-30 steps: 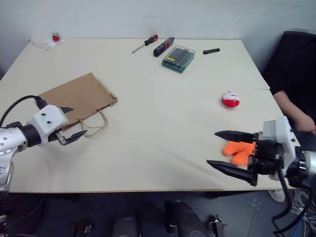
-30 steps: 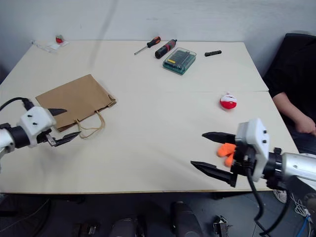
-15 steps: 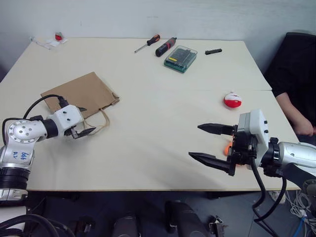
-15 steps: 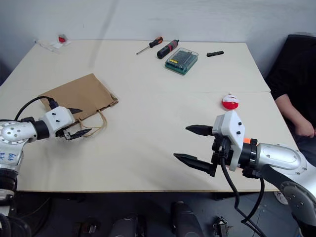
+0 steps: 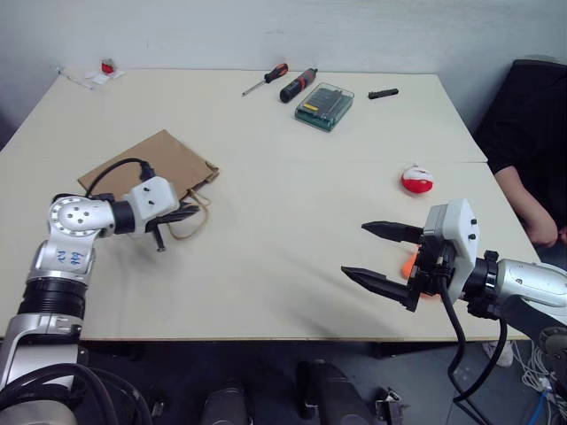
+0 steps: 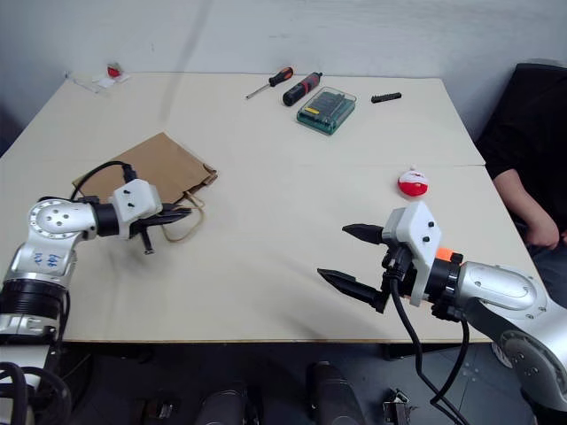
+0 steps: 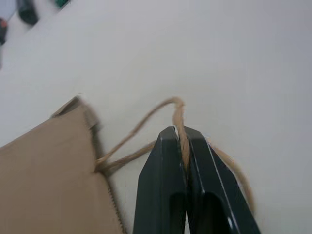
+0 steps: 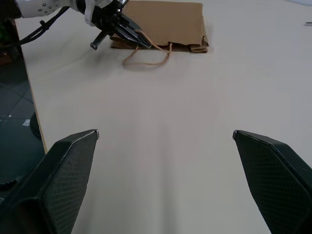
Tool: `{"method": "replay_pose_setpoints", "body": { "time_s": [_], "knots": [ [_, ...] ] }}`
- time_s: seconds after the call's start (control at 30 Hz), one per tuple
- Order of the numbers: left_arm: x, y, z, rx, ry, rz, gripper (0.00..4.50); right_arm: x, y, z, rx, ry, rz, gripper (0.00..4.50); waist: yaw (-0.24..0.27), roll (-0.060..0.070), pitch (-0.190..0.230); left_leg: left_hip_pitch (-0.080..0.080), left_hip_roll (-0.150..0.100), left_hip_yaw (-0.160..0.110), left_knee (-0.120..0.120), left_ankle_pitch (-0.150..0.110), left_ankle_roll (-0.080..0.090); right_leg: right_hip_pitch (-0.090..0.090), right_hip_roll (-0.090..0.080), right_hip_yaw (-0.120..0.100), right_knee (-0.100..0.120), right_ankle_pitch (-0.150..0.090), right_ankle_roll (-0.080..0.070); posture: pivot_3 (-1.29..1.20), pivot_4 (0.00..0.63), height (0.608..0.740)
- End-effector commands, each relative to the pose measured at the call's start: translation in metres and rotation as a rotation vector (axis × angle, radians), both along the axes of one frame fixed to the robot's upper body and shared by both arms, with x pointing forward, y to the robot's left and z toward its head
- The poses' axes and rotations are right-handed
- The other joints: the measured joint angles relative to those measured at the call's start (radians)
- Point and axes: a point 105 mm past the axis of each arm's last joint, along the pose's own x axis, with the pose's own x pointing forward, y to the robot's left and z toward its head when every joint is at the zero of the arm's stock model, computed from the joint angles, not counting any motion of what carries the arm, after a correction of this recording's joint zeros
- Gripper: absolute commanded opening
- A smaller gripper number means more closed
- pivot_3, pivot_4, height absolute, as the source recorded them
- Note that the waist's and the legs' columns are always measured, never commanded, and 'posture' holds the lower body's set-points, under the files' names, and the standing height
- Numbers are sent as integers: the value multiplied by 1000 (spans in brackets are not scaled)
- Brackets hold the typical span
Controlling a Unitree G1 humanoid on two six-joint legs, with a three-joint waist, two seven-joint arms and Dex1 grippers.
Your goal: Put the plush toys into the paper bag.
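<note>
The brown paper bag (image 5: 146, 164) lies flat on the left half of the table, its tan cord handles (image 7: 146, 119) trailing toward the middle. My left gripper (image 5: 190, 211) is shut on one cord handle, which runs between its closed fingers (image 7: 168, 161). The orange plush toy (image 5: 408, 263) sits near the front right, mostly hidden behind my right gripper (image 5: 354, 249), which stands wide open above the table with nothing between its fingers. The round red-and-white plush toy (image 5: 416, 180) rests farther back on the right, apart from both grippers.
At the back of the table lie a green transparent box (image 5: 324, 105), two screwdrivers (image 5: 263, 78), a small black part (image 5: 379, 92), and a small red item (image 5: 104, 67) in the far left corner. A person in black (image 5: 532, 115) sits at the right edge.
My left gripper has moved right to the bag's handles and closed from open onto a cord. The right gripper has stayed wide open and barely shifted.
</note>
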Motion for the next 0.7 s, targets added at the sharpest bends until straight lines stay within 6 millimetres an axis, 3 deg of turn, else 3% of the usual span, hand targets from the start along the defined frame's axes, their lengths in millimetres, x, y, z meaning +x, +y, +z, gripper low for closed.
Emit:
{"method": "replay_pose_setpoints", "body": {
  "time_s": [0.03,0.27,0.47,0.57,0.7],
  "knots": [
    [-10,-31,32,-128,33,-138,46,0,0,5,6,-38,-7,4500,-1,0,0,0,0,0,0,0,0,0,0,0,0,0,0,0,150,740],
    [-52,-95,75,-385,195,-438,46,6,11,-2,0,-39,-6,4500,-2,0,0,-1,0,-1,1,0,0,0,0,0,1,0,0,0,150,740],
    [-68,-131,76,-450,338,-517,46,34,27,-17,18,-7,-47,4500,-5,0,0,1,0,-2,2,1,-2,1,1,1,3,0,0,0,150,740],
    [-66,-134,75,-441,317,-516,0,55,44,-25,60,13,-60,3903,-8,0,0,1,1,-1,2,1,-2,1,2,2,3,0,0,0,150,740],
    [-62,-135,80,-458,292,-511,0,67,59,-34,46,10,-34,2495,-6,1,0,1,1,-2,2,1,-2,0,1,1,3,0,0,0,150,740]
  ]
}}
